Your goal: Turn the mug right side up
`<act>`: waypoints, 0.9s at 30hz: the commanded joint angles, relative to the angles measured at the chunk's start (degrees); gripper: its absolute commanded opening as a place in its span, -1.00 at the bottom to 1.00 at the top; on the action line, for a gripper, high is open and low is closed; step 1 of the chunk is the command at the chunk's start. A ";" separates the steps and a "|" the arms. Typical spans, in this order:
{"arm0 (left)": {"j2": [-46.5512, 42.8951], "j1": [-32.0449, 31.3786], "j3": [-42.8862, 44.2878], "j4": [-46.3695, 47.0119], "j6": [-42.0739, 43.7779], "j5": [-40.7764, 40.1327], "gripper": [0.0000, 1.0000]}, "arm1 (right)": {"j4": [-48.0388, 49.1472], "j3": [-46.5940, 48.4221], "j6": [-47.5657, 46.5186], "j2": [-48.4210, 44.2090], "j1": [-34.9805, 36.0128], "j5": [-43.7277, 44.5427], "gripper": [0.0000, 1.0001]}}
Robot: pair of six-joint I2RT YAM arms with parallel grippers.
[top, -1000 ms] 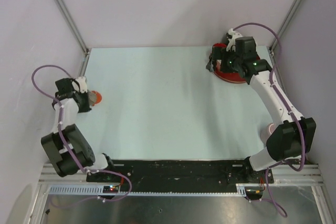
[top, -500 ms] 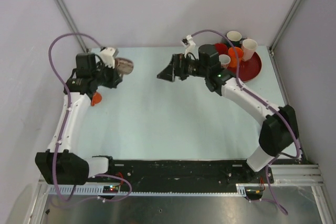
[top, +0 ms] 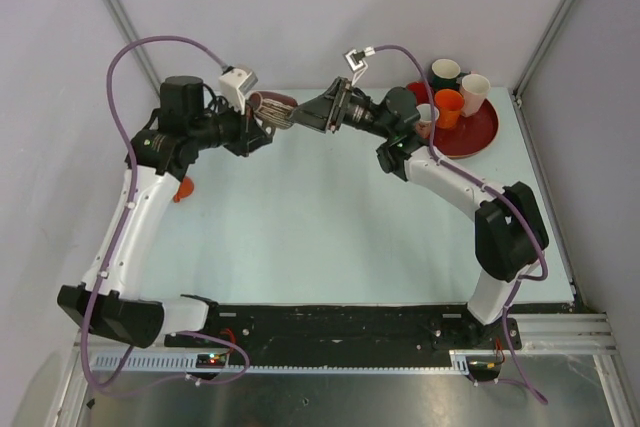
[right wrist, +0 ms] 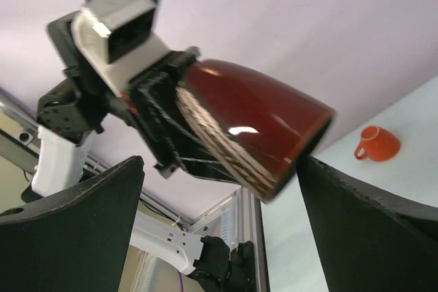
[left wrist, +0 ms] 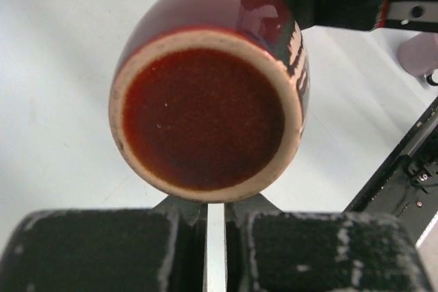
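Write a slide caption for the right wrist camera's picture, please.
Left claw holds a dark red mug sideways in mid-air, just in front of the wide-open right claw.

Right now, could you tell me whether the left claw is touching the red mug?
Touching: the right wrist view shows the left claw clamping the airborne mug.

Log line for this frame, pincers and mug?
left pincer: shut on mug, held above table | right pincer: open, fingers either side of mug | mug: on its side, not upright
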 commanded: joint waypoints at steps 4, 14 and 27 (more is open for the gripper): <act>0.86 -2.02 3.05 0.19 -0.42 2.83 -1.00 | 12.05 5.14 7.59 1.73 0.50 -2.26 0.83; 1.89 -2.56 2.07 0.12 1.37 2.76 -0.92 | 14.24 10.18 13.77 4.66 0.53 -6.01 -0.95; -1.82 5.34 -6.12 -2.76 8.14 -9.98 0.99 | -82.63 17.00 -79.37 -14.57 -20.76 4.45 -1.00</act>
